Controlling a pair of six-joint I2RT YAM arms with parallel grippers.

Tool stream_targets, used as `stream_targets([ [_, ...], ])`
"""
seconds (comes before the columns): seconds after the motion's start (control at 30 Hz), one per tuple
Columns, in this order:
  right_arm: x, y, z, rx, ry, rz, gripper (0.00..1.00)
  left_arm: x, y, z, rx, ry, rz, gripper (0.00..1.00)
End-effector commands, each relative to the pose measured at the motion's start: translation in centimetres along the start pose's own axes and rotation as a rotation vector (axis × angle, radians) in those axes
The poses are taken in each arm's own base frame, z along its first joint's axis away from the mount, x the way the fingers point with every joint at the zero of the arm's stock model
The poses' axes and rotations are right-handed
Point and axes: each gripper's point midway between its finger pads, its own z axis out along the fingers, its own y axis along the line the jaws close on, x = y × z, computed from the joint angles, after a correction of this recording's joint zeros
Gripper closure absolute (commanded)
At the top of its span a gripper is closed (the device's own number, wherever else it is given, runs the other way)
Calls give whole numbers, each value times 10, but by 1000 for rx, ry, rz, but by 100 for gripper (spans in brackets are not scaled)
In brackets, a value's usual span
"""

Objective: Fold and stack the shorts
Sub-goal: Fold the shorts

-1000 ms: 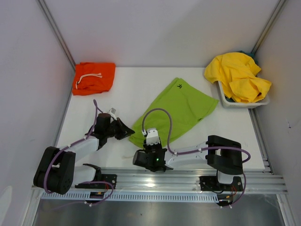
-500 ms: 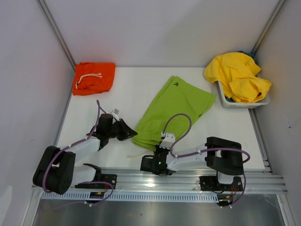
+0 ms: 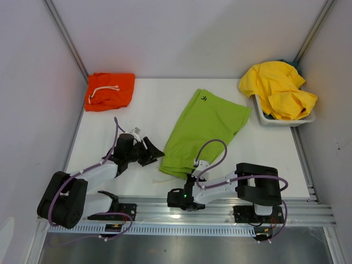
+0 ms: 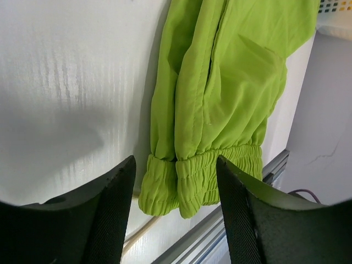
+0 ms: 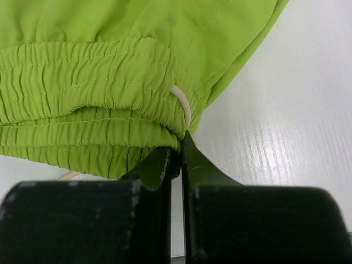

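Lime green shorts (image 3: 206, 129) lie slantwise mid-table, folded lengthwise, dark logo at the far end and gathered waistband (image 4: 203, 176) near the front rail. My left gripper (image 3: 155, 154) is open just left of that waistband, which shows ahead between its fingers (image 4: 175, 165) with nothing held. Low at the front rail, my right gripper (image 3: 180, 182) is shut on the waistband's edge (image 5: 181, 144), a white drawstring loop (image 5: 181, 107) just above its tips. Folded orange shorts (image 3: 110, 91) lie at the far left corner. Yellow shorts (image 3: 278, 88) are heaped in a bin.
A white bin (image 3: 264, 118) stands at the far right by the wall. A loose white drawstring (image 3: 164, 177) trails on the table in front of the green shorts. The metal rail (image 3: 220, 212) runs along the near edge. Walls close both sides.
My left gripper opened and let the green shorts go. My right gripper shut on the waistband and drew back toward the rail. The shorts now lie narrower and more upright.
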Motion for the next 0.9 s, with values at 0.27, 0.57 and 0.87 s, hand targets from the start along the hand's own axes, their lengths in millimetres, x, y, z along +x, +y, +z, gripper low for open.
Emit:
stream_targets([
  [0.27, -4, 3, -1, -12, -41, -1, 100, 33, 0, 18, 12, 79, 1, 32],
  [0.57, -1, 4, 1, -17, -34, -14, 100, 39, 4, 27, 30, 98, -12, 67],
  [0.87, -2, 6, 2, -21, -38, -43, 98, 35, -11, 37, 70, 117, -27, 100],
])
